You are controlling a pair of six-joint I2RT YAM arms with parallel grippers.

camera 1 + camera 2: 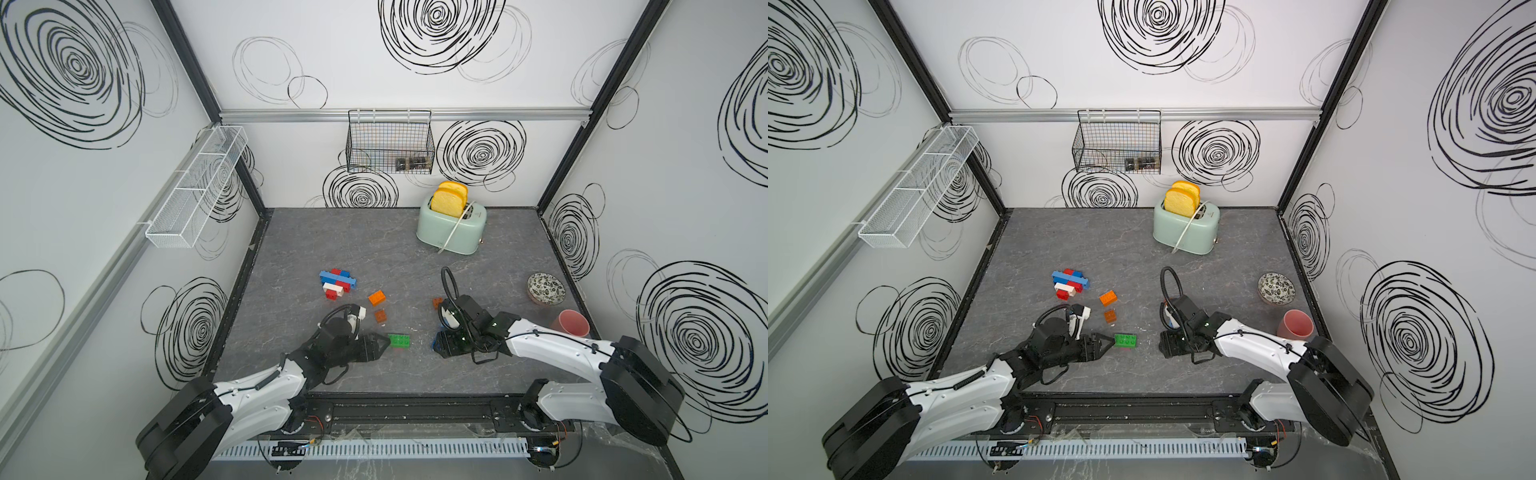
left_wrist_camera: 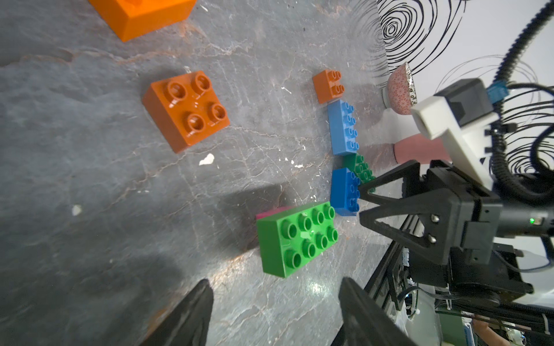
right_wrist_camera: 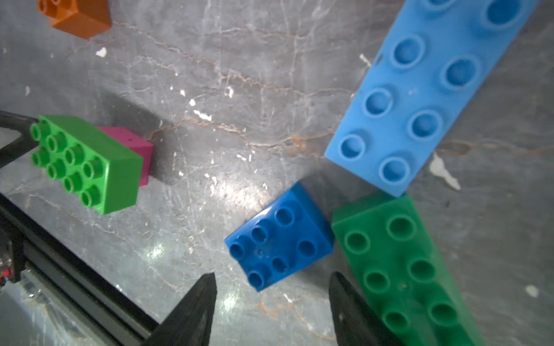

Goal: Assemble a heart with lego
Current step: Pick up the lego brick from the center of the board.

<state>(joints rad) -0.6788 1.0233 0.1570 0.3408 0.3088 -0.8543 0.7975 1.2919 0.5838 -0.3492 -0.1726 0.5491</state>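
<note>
A joined cluster of blue, red and white lego (image 1: 337,282) lies left of centre on the grey table. An orange brick (image 1: 376,297) and a brown square brick (image 2: 186,110) sit loose nearer the front. A green oblong brick (image 2: 295,238) rests on a pink brick (image 3: 135,146). My left gripper (image 2: 275,293) is open just short of it, nothing between its fingers. My right gripper (image 3: 272,287) is open over bare table, close to a dark blue oblong brick (image 3: 280,236). A dark green oblong (image 3: 401,269) and a light blue oblong (image 3: 425,90) lie beside that. A small brown brick (image 2: 328,85) lies beyond them.
A mint toaster (image 1: 452,226) holding toast stands at the back. A patterned bowl (image 1: 546,288) and a pink cup (image 1: 571,324) sit at the right edge. A black wire basket (image 1: 390,141) and a white mesh shelf (image 1: 195,187) hang on the walls.
</note>
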